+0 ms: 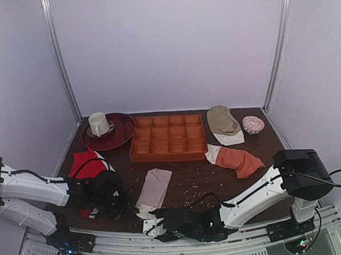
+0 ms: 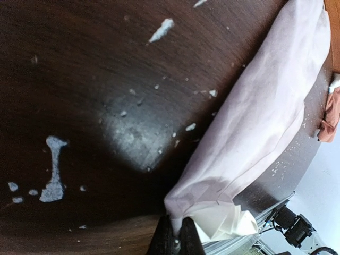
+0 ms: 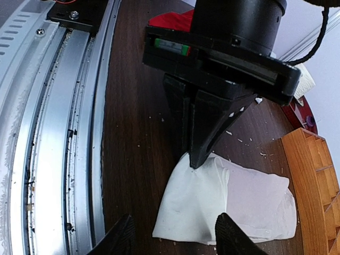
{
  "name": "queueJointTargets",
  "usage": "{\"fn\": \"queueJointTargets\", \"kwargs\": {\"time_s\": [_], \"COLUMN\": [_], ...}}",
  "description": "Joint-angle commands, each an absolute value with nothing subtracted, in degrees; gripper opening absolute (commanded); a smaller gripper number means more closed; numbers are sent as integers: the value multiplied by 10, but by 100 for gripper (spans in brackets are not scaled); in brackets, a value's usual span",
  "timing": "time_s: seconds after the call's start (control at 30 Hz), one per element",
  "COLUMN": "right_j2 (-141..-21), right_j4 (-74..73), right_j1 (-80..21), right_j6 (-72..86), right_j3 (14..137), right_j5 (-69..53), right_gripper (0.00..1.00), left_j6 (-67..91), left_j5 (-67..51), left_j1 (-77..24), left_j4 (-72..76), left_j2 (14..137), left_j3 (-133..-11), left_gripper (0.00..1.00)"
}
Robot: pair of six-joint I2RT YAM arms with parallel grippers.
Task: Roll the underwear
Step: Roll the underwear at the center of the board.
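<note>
The underwear [image 1: 155, 186] lies as a long folded pinkish-beige strip on the dark table, its white waistband [image 1: 144, 210] at the near end. My left gripper [image 1: 131, 209] is shut on the near left corner of the underwear [image 2: 265, 106]; in the left wrist view its black fingers [image 2: 183, 239] pinch the cloth beside the bunched waistband [image 2: 223, 222]. My right gripper [image 3: 175, 239] is open, one finger on each side of the near edge of the waistband [image 3: 204, 204], gripping nothing. In the right wrist view the left gripper [image 3: 197, 154] comes down onto the cloth's far edge.
An orange compartment tray [image 1: 168, 138] stands behind the underwear. A dark red plate [image 1: 120, 136] with a cup [image 1: 99, 124] is at the back left. A red garment [image 1: 86, 165] lies left, an orange-rust garment [image 1: 239, 161] right, a beige cloth [image 1: 222, 121] and small bowl [image 1: 253, 124] farther back. A metal rail [image 3: 53, 133] borders the near edge.
</note>
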State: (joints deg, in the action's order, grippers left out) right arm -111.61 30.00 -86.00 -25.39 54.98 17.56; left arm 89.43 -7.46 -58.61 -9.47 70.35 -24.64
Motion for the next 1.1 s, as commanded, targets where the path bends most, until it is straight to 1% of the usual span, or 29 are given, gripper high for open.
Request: {"fn": "queueJointTargets", "kwargs": {"time_s": [0.0, 0.3, 0.67, 1.07], "right_j2": [-1139, -1178, -1201, -1220], "right_j4": [302, 327, 329, 318], "right_j1": [-864, -863, -842, -817], "right_j6": [-272, -300, -301, -298], "right_j3": [567, 577, 589, 583], "right_j5": [176, 182, 181, 168], "right_gripper": [50, 47, 48, 43], "left_j6": [900, 901, 909, 917], "left_j5": [-65, -73, -74, -78], "left_j1": [-588, -589, -592, -592], "left_j4": [-100, -102, -91, -91], "left_j2": [686, 689, 687, 677], "left_j3": [-236, -234, -228, -222], "left_gripper": [0, 0, 0, 0]}}
